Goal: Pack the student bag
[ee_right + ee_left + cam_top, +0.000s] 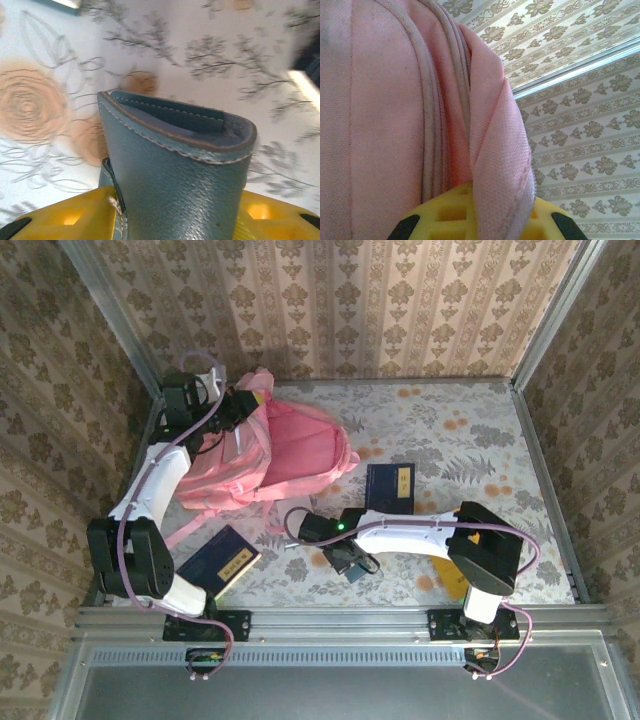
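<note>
The student bag [295,445], a large pink backpack, lies at the back left of the table with its mouth gaping toward the middle. My left gripper [236,406] is at its upper rim, shut on a fold of the pink fabric edge [500,165] that runs between the yellow fingers [445,215]. Near the front middle, my right gripper [350,560] is part open around a teal leather case [175,170] with light stitching. The case stands up between the yellow fingers [75,217].
A dark blue book [222,560] lies front left beside the left arm's base. Another dark blue book [390,487] lies in the middle, behind the right arm. Pink bag straps [190,525] trail toward the front left. Patterned walls close in the table.
</note>
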Tool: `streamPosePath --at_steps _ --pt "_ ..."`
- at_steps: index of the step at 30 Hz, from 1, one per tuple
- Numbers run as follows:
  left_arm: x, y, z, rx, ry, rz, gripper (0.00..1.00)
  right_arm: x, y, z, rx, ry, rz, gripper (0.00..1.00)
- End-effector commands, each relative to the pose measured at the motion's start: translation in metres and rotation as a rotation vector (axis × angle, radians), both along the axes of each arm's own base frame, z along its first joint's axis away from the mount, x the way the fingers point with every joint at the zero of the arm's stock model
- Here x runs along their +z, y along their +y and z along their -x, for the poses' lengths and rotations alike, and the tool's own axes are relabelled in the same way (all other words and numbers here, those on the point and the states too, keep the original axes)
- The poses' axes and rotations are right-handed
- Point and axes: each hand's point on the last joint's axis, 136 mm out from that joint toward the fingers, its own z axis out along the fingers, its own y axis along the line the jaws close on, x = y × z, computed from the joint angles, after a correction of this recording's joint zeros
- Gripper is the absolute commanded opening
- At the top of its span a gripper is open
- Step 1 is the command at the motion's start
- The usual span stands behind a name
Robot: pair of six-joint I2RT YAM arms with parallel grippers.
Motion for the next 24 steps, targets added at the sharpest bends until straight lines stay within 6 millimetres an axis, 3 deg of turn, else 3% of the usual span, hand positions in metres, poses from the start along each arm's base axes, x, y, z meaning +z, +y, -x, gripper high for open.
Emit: streamPosePath --at_steps 1,8,13,18,24 --pt "0.011 0.003 -0.006 0.001 -0.057 0.015 0.00 0.005 -0.031 -0.010 0.076 -0.098 0.276 0.53" --pt "0.010 0.003 -0.007 0.001 -0.053 0.015 0.00 0.008 -0.015 -0.006 0.132 -0.155 0.323 0.57" --pt "0.009 0.003 -0.007 0.003 -0.052 0.014 0.00 0.008 -0.002 0.003 0.167 -0.149 0.299 0.66" --pt "0.010 0.003 -0.006 0.002 -0.057 0.011 0.00 0.021 0.008 0.010 0.178 -0.164 0.248 0.61" --pt "0.011 0.003 -0.004 0.000 -0.061 0.006 0.00 0.021 0.012 0.012 0.181 -0.164 0.223 0.54"
